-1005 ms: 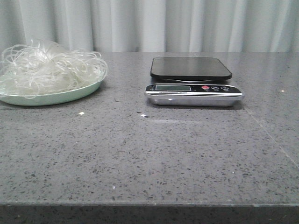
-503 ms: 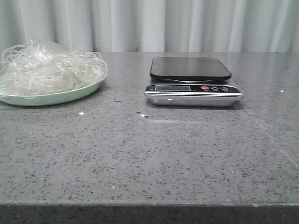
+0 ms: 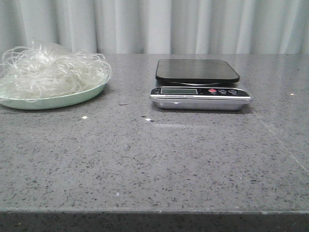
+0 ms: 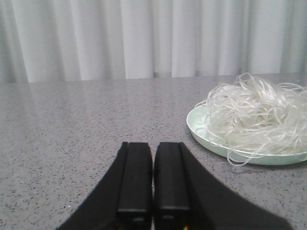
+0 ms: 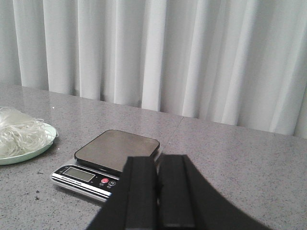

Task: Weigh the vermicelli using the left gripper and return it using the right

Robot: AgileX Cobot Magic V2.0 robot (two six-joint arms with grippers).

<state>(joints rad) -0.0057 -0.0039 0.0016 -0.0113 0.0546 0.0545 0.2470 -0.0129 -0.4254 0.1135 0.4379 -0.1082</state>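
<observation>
The vermicelli [image 3: 50, 70] sits heaped on a pale green plate [image 3: 58, 100] at the far left of the worktop [image 3: 159, 159], a loose, fluffy tangle of thin translucent whitish strands, wider than it is tall, its long axis running left to right, with a few loops hanging over the plate's rim. My left tool [image 4: 152, 184] has its two flat black fingers pressed together, holding nothing, low over the worktop near the plate. My right tool [image 5: 158, 196] is likewise closed and empty, with the scale [image 3: 199, 87] just ahead of it. The scale has a matte black rounded-square platform, a silvery base, a small display and a red button; it stands well apart from the plate. The worktop is speckled grey stone, glossy, with white pleated curtains [image 3: 193, 24] behind its far edge.
</observation>
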